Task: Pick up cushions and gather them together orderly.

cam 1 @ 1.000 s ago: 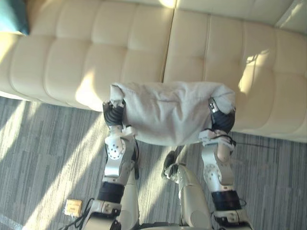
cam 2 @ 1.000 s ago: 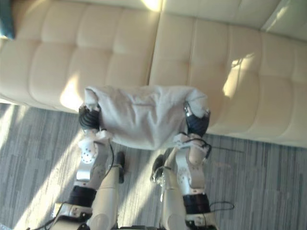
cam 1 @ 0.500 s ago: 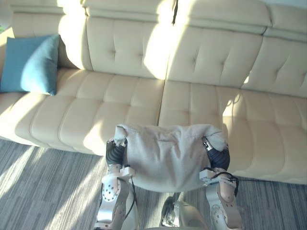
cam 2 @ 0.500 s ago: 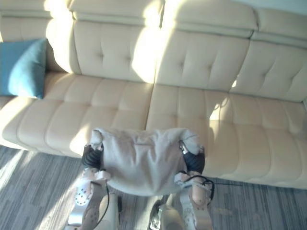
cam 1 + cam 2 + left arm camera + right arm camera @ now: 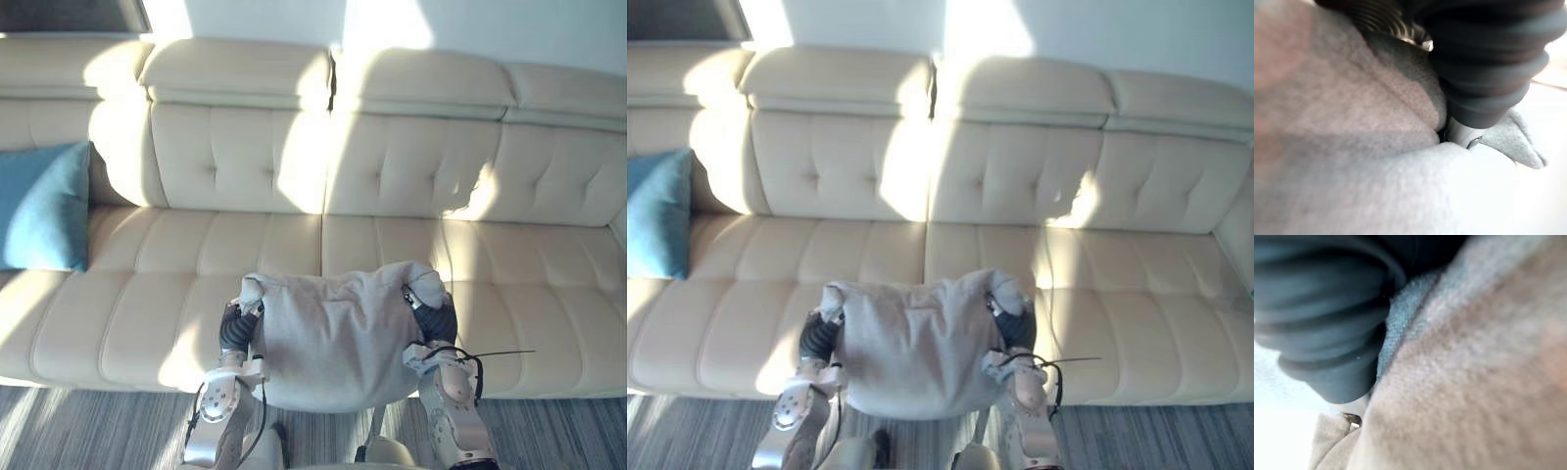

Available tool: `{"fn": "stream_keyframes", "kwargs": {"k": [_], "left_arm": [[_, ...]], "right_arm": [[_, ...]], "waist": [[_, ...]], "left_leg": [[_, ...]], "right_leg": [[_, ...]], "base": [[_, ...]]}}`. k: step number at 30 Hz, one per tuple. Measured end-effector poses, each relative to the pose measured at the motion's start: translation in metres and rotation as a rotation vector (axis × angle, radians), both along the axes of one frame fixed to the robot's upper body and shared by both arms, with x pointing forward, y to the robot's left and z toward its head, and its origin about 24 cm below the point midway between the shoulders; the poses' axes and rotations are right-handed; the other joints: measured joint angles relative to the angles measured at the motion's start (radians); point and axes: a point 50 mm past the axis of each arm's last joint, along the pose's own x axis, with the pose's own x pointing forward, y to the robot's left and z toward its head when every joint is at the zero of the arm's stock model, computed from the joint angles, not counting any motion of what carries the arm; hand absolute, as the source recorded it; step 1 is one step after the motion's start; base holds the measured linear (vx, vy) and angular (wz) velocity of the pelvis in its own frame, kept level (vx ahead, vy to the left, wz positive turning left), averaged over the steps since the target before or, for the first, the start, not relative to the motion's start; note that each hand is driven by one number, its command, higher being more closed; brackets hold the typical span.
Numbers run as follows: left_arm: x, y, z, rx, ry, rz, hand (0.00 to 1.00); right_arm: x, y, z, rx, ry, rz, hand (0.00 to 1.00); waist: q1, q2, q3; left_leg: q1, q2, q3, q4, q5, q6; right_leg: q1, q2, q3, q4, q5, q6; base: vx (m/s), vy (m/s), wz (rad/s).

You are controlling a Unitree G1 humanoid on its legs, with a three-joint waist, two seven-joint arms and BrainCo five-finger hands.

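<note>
A pale grey cushion (image 5: 338,338) hangs in front of me, over the front edge of the cream sofa (image 5: 245,245). My left hand (image 5: 238,331) presses against its left end and my right hand (image 5: 435,321) against its right end, so it is carried between them. Up close, grey fabric (image 5: 1352,147) lies against the left hand's dark cover (image 5: 1488,63), and the same fabric (image 5: 1474,382) lies against the right hand's cover (image 5: 1317,318). A blue cushion (image 5: 44,206) leans upright at the far left end of the sofa seat.
The sofa runs across the whole view, with bare tufted seats between the blue cushion and its right end. Bright sun patches fall on the backrests (image 5: 304,166). Grey striped carpet (image 5: 78,431) lies in front of the sofa.
The camera has tilted up, bringing the sofa's backrests and the blue cushion into view. The grey cushion stays between both hands, now over the seat's front edge.
</note>
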Motion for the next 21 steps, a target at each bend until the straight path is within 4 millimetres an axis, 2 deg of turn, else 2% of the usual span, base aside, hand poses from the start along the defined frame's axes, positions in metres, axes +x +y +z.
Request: {"fn": "stream_keyframes", "kwargs": {"k": [1, 2, 3, 4, 6, 7, 9, 16, 19, 21], "left_arm": [[0.001, 0.000, 0.001, 0.000, -0.005, 0.001, 1.00], [0.001, 0.001, 0.001, 0.004, -0.007, 0.000, 1.00], [0.001, 0.003, 0.001, 0.013, -0.006, -0.001, 1.00], [0.002, 0.000, -0.002, 0.004, 0.011, -0.003, 1.00], [-0.001, -0.006, -0.005, -0.012, 0.026, -0.008, 1.00], [-0.002, -0.007, -0.004, -0.011, 0.018, -0.016, 1.00], [-0.001, -0.007, -0.004, -0.010, 0.013, -0.019, 1.00], [0.001, -0.014, 0.003, -0.030, -0.014, -0.017, 1.00], [0.017, -0.013, 0.021, -0.028, -0.095, 0.007, 1.00], [0.042, -0.011, 0.050, -0.012, -0.206, 0.065, 1.00]], "right_arm": [[0.001, 0.000, 0.001, -0.001, -0.005, 0.004, 1.00], [0.003, 0.001, 0.003, -0.004, -0.014, 0.010, 1.00], [0.005, 0.001, 0.005, -0.005, -0.022, 0.013, 1.00], [0.009, -0.002, 0.005, -0.022, -0.021, 0.017, 1.00], [0.008, -0.009, 0.001, -0.055, 0.007, 0.016, 1.00], [0.007, -0.010, 0.000, -0.059, 0.013, 0.016, 1.00], [0.007, -0.010, 0.001, -0.045, 0.007, 0.014, 1.00], [0.007, -0.012, 0.006, -0.027, -0.023, -0.012, 1.00], [0.019, -0.006, 0.023, -0.005, -0.088, -0.030, 1.00], [0.045, 0.004, 0.054, -0.027, -0.204, -0.034, 1.00]], "waist": [[-0.001, -0.001, 0.000], [-0.001, -0.008, -0.004], [-0.001, -0.023, -0.006], [-0.005, -0.005, -0.004], [-0.004, 0.038, -0.026], [-0.002, 0.047, -0.032], [0.000, 0.042, -0.035], [0.003, 0.040, -0.037], [0.013, 0.042, -0.033], [0.021, 0.053, -0.010]], "left_leg": [[0.000, 0.001, 0.000, -0.004, 0.001, -0.001], [-0.005, 0.000, 0.001, -0.008, 0.005, -0.009], [-0.006, -0.016, 0.001, -0.006, 0.007, -0.021], [-0.002, -0.021, -0.027, 0.001, -0.014, -0.053], [0.001, 0.017, -0.041, -0.010, -0.013, -0.063], [0.025, 0.038, -0.051, -0.053, -0.001, -0.081], [0.053, 0.053, -0.053, -0.101, 0.019, -0.096], [0.055, 0.053, -0.090, -0.166, 0.056, -0.111], [0.029, 0.043, -0.112, -0.198, 0.087, -0.110], [-0.025, 0.039, -0.116, -0.201, 0.111, -0.108]], "right_leg": [[-0.012, 0.000, -0.002, -0.040, 0.000, 0.000], [-0.021, 0.005, 0.005, -0.160, 0.009, -0.004], [-0.003, 0.008, 0.026, -0.313, 0.101, -0.003], [0.017, 0.020, 0.032, -0.370, 0.139, 0.004], [0.068, 0.063, 0.009, -0.474, 0.181, -0.008], [0.116, 0.095, -0.005, -0.560, 0.218, -0.019], [0.157, 0.120, -0.009, -0.635, 0.250, -0.028], [0.191, 0.142, -0.040, -0.732, 0.288, -0.034], [0.175, 0.138, -0.060, -0.758, 0.306, -0.036], [0.122, 0.134, -0.061, -0.761, 0.329, -0.041]], "base": [[0.07, -0.057, 0.06], [0.05, -0.084, 0.06], [0.08, -0.168, 0.14], [0.07, -0.142, 0.11], [0.08, -0.126, 0.03], [0.10, -0.129, -0.05], [0.07, -0.115, -0.01], [0.05, -0.030, 0.14], [0.00, 0.004, 0.19], [-0.10, 0.013, 0.04]]}}
